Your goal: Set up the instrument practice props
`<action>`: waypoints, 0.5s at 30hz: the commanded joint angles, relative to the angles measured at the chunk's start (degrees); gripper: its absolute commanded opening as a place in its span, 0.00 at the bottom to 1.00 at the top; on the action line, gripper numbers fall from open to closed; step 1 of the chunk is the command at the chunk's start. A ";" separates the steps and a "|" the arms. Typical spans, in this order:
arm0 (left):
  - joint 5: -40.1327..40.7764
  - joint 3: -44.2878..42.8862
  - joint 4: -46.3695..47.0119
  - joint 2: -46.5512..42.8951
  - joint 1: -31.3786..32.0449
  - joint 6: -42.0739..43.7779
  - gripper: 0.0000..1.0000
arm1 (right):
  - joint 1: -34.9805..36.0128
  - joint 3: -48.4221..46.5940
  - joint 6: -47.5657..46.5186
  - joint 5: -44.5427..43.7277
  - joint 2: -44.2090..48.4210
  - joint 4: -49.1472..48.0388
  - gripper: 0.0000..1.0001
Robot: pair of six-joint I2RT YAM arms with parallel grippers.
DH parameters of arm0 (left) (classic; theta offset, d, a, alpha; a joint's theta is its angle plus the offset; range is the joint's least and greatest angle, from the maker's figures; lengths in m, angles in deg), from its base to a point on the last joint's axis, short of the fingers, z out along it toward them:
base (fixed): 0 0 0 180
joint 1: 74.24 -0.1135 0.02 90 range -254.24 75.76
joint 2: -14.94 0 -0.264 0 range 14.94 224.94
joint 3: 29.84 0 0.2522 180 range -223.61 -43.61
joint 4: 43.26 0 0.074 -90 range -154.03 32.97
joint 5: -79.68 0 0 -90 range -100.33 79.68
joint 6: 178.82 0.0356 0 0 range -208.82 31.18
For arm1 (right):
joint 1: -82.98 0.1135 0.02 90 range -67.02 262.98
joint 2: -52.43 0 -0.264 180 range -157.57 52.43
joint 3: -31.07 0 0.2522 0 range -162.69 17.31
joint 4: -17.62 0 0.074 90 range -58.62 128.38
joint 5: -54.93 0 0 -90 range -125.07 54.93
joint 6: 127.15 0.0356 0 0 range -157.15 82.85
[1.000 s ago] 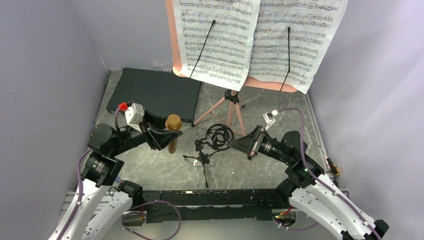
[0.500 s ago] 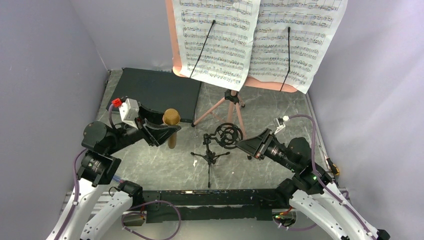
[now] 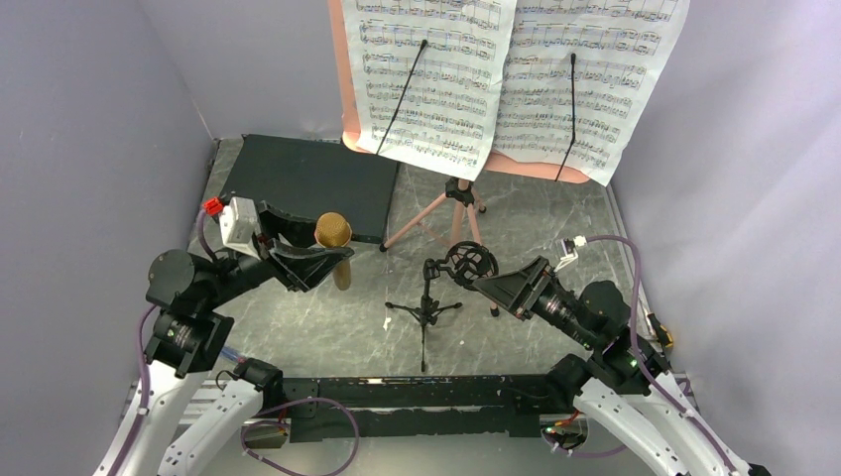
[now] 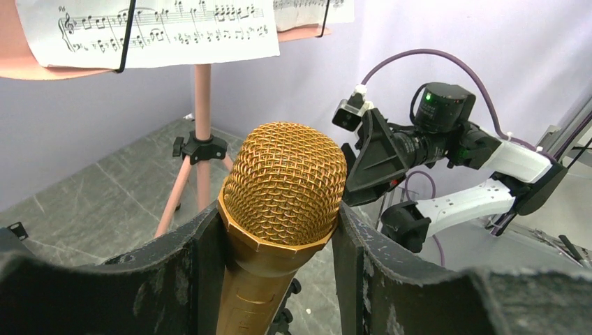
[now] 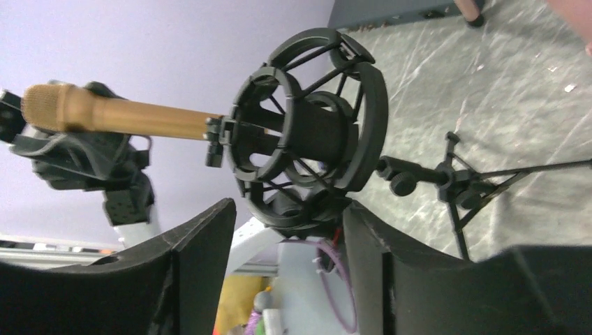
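Right gripper [image 3: 488, 281] opening at ring mount [image 3: 471, 260] of tripod mic stand [image 3: 426, 309]; stand shifted right, now near upright on surface [image 3: 327, 337]. Left gripper [image 3: 335, 266] closed around gold microphone [image 3: 333, 230], drawn back leftward, held upright. Insertion into ring pending.

No word, brand or number can be read; the two white sheet-music pages [image 3: 428, 79] at the frame's top carry only printed staves and notes.
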State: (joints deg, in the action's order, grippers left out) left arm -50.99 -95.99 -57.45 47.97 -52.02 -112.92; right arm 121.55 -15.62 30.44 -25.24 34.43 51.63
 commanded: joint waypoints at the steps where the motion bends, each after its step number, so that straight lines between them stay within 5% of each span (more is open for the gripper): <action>1: -0.57 -2.84 5.17 -0.56 0.19 -1.80 0.03 | 0.28 -1.93 -3.13 -2.00 -0.55 0.40 0.70; 8: -1.77 -3.83 7.52 0.80 0.19 -3.39 0.03 | 0.28 -2.76 -6.17 -3.36 -0.45 2.15 0.97; 15: -3.14 -5.89 13.55 5.52 0.19 -8.72 0.03 | 0.30 -6.99 -12.20 -6.75 -0.40 7.05 1.00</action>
State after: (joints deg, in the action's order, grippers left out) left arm -52.28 -98.61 -50.65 50.29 -52.02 -117.31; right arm 121.55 -17.87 22.95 -28.91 33.80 56.63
